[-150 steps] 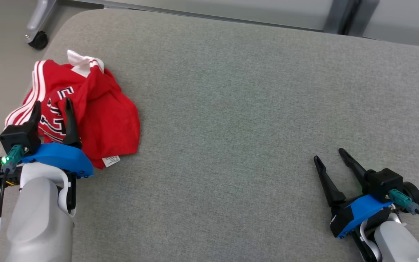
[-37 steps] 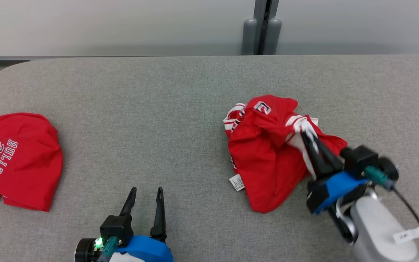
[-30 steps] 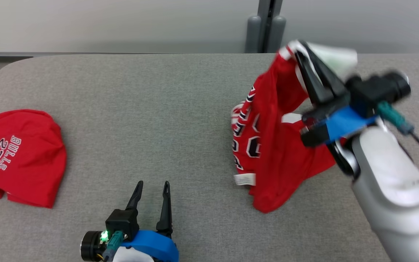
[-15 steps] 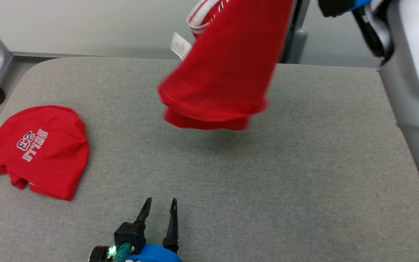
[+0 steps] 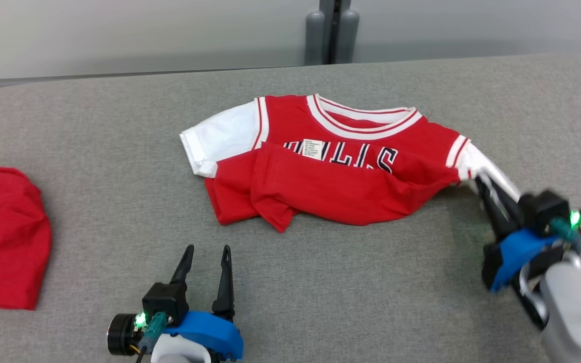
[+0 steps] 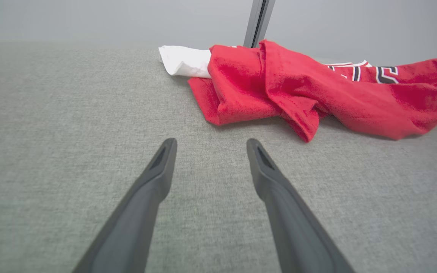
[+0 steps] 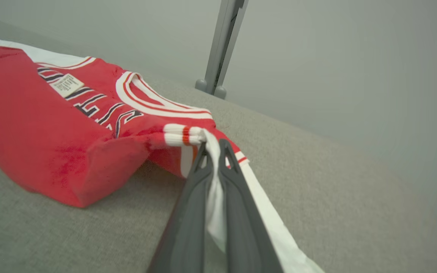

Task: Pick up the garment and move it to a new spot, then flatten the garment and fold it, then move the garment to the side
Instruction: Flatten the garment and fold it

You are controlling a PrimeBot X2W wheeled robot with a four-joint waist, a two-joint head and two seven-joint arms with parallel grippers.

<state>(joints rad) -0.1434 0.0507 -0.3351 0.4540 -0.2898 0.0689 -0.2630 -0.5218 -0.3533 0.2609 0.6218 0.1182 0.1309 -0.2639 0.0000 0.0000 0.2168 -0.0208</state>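
The garment (image 5: 336, 176), a red jersey with white sleeves and a white-striped collar, lies spread across the middle of the grey padded table (image 5: 371, 282). Its lower hem is folded up over the dark chest lettering. At its right end, low over the table, my right gripper (image 5: 482, 184) is shut on the white sleeve (image 5: 492, 174). The right wrist view shows the two fingers (image 7: 192, 197) of my right gripper (image 7: 212, 146) pinching that sleeve, with the garment (image 7: 51, 125) to the left. My left gripper (image 5: 205, 249) stands open near the front edge, a short way before the garment (image 6: 279, 83), its jaws (image 6: 210, 143) holding nothing.
A second red garment (image 5: 3, 237) with white lettering lies at the table's left edge. A grey post (image 5: 332, 30) stands behind the table against a pale wall. Bare grey surface stretches along the front between the two grippers.
Half a second ago the garment hung in the air from my raised right gripper. Now it lies spread on the table, and that gripper is down low, still holding the sleeve. The camera has shifted.
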